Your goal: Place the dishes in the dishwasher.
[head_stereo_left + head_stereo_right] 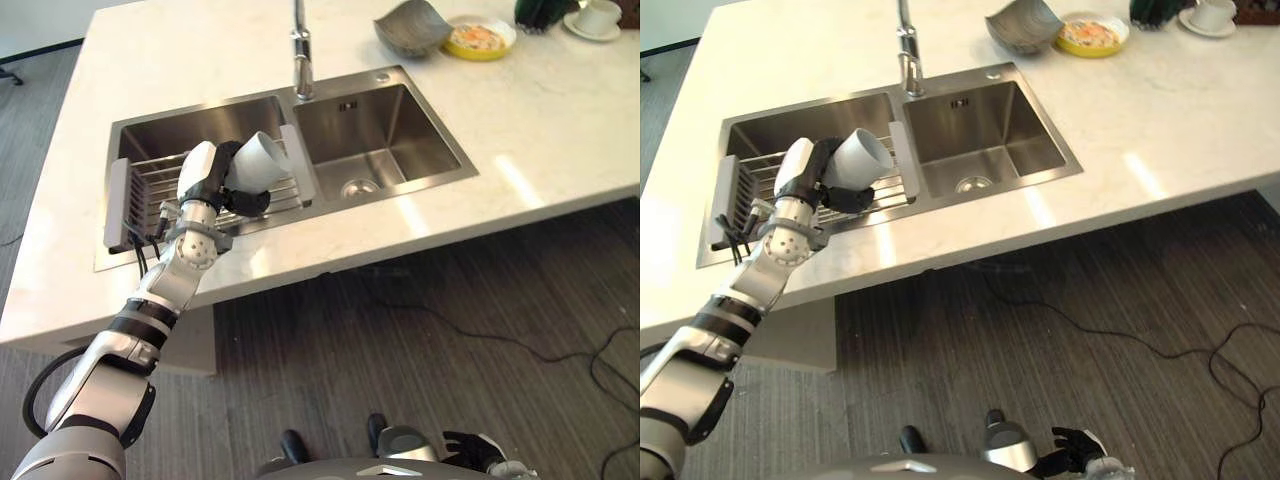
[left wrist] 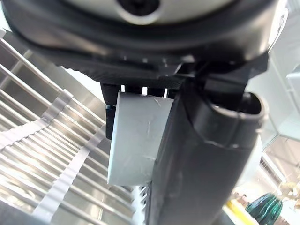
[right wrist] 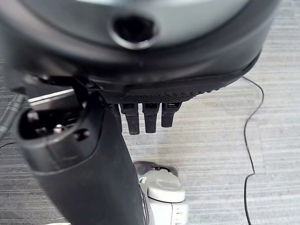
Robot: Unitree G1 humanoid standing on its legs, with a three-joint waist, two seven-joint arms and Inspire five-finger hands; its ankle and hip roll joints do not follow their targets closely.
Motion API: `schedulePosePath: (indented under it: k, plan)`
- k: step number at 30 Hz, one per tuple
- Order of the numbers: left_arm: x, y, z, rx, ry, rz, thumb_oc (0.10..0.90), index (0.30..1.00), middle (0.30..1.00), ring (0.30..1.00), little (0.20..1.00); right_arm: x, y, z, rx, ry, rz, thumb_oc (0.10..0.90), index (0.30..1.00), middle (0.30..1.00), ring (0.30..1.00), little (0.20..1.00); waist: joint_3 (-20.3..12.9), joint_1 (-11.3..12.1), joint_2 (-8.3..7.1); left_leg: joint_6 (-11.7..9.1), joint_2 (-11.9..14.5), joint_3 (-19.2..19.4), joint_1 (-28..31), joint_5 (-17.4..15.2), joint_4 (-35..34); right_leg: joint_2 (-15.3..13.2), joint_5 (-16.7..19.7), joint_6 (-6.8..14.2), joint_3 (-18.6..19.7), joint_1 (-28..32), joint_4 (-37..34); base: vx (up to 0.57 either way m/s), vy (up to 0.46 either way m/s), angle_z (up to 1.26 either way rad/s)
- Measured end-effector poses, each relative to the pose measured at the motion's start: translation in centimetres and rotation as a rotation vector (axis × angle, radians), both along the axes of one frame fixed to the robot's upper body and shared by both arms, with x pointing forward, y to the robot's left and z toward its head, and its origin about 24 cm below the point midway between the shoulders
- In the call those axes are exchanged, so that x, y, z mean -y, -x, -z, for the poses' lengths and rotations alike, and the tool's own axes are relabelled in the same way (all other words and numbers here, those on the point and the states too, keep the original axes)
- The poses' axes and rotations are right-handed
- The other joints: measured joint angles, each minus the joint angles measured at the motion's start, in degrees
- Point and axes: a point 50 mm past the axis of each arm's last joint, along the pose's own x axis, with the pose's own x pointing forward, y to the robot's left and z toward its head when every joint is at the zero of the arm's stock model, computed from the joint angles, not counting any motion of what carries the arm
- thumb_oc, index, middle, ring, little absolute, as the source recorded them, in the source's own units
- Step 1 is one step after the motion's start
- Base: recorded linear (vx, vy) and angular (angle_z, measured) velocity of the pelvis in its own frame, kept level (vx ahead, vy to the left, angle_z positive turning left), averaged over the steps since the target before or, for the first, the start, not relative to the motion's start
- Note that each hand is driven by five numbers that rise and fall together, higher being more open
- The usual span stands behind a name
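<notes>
Left hand [image 1: 222, 186] grips cup [image 1: 258, 161] (white, tilted).

A pale, marble-like tabletop [image 1: 560, 120] runs across the far part of the scene, its stone glossy with bright patches of reflected light near the right edge. A stainless steel double sink [image 1: 400, 140] is set into it, with a chrome faucet [image 1: 301, 60] rising at the divider between the two basins. Below and nearer lies a grey striped carpet floor [image 1: 420, 350], darker under the overhang. At the far left the floor meets a white wall [image 1: 40, 25] with a dark baseboard.
</notes>
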Motion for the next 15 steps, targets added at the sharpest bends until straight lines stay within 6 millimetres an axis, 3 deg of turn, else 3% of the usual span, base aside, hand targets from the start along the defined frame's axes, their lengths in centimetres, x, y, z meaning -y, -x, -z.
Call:
schedulePosePath:
  k: [5,8,9,11,12,15]
  plan:
    - [-1.0,0.8,-3.5,0.189,0.219,-0.021,0.4,0.3,0.3,0.3,0.3,-0.2,0.2,0.1,-0.011,0.011,0.012,0.8,0.9,0.9,0.9,0.9,-0.69,1.29,0.65,0.0,0.0,-1.47,0.22,0.0,-0.01,0.08,0.31,-0.46,-0.99,1.1,-0.64,-0.01,-0.017,0.1]
    - [-2.0,1.6,-3.9,0.243,0.291,-0.036,0.4,0.3,0.3,0.3,0.3,0.1,0.6,0.2,-0.028,0.023,0.018,0.8,0.9,0.9,0.9,0.9,-1.69,1.85,1.93,0.0,0.03,-1.94,0.06,0.0,-0.02,0.12,0.32,-0.48,-1.4,1.17,-0.74,-0.01,-0.029,0.06]
    - [-2.6,2.2,-3.6,0.254,0.317,-0.048,0.4,0.3,0.3,0.3,0.3,0.2,0.9,0.2,-0.034,0.028,0.019,0.8,0.9,0.9,0.9,0.9,-2.11,2.31,2.56,0.0,0.01,-2.32,0.14,0.0,-0.02,0.15,0.41,-0.6,-1.52,1.5,-1.03,-0.04,-0.063,0.09]
    - [-4.9,5.5,-1.1,0.254,0.383,-0.104,0.4,0.3,0.3,0.3,0.3,0.7,2.2,0.1,-0.059,0.047,0.011,0.8,0.9,0.9,0.9,0.9,-3.64,3.76,3.99,-0.02,0.02,-3.56,0.28,0.01,-0.01,0.31,0.62,-0.92,-2.19,2.68,-2.36,-0.05,-0.056,0.12]
    - [-4.9,5.5,-1.1,0.254,0.383,-0.104,0.4,0.3,0.3,0.3,0.3,0.7,2.2,0.1,-0.059,0.047,0.011,0.8,0.9,0.9,0.9,0.9,-3.64,3.76,3.99,-0.02,0.02,-3.56,0.28,0.01,-0.01,0.31,0.62,-0.92,-2.19,2.68,-2.36,-0.06,-0.045,0.23]
    - [-6.0,7.9,2.9,0.167,0.523,-0.182,0.4,0.3,0.3,0.3,0.3,1.0,3.5,0.2,-0.118,0.072,-0.044,0.8,0.9,0.9,0.9,0.9,-4.46,9.24,5.09,-0.59,0.44,-6.44,-1.1,0.41,0.57,1.01,0.61,-0.92,-4.51,2.83,-2.54,-0.12,-0.073,0.4]
